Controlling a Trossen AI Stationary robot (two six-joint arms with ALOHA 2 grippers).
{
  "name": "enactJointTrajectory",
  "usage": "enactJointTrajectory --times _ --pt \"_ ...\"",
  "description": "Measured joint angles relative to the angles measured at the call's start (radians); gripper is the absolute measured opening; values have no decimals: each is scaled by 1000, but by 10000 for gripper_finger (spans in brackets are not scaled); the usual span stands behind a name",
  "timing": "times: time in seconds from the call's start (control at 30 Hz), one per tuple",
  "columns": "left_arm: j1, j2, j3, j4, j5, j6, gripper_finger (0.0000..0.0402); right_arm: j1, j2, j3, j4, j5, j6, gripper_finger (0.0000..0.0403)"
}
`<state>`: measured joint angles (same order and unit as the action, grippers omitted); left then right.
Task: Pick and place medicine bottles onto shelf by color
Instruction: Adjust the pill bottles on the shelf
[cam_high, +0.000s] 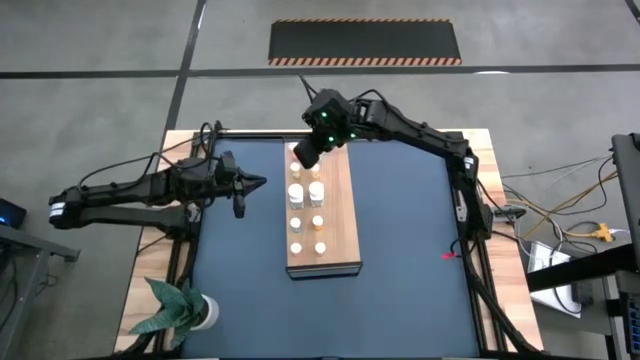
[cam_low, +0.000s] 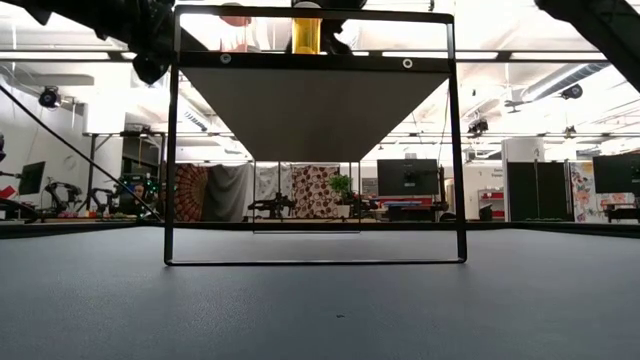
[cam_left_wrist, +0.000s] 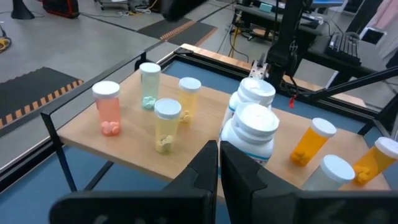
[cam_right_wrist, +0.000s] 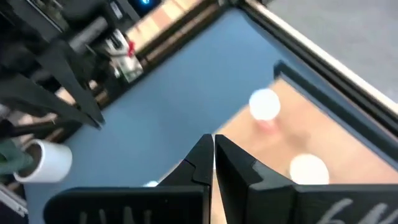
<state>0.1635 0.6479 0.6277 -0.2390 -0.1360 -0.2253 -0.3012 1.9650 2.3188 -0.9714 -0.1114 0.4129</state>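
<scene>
The wooden shelf (cam_high: 335, 235) stands raised on a black metal frame (cam_low: 170, 150) in the middle of the dark mat. Several small bottles stand upright on it in two rows. In the left wrist view they are a pink one (cam_left_wrist: 107, 109), a green one (cam_left_wrist: 150, 86), two yellow ones (cam_left_wrist: 168, 126), two larger white ones (cam_left_wrist: 252, 127) and orange ones (cam_left_wrist: 313, 142). My left gripper (cam_high: 262, 181) is shut and empty, just left of the shelf's far half. My right gripper (cam_right_wrist: 213, 152) is shut and empty, above the shelf's far left corner, near the pink bottle (cam_right_wrist: 264, 104).
A white pot with a green plant (cam_high: 185, 312) stands at the table's near left corner. The table's wooden rim (cam_high: 485, 160) surrounds the mat. Cables lie on the floor to the right. Bare mat lies left, right and near of the shelf.
</scene>
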Motion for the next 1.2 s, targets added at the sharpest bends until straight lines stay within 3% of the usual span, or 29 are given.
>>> enactJointTrajectory --times 0.4,0.7,0.9,1.2 --pt "0 5 0 18 1 -2 0 0 -27 0 -260 190 70 9" --pt "0 6 0 21 2 -3 0 -15 -32 -1 -445 250 171 9" --pt "0 19 0 28 2 -3 0 -13 -32 -13 -411 248 171 9" --pt "0 20 0 49 6 -3 0 -13 -32 -91 -105 182 157 9"
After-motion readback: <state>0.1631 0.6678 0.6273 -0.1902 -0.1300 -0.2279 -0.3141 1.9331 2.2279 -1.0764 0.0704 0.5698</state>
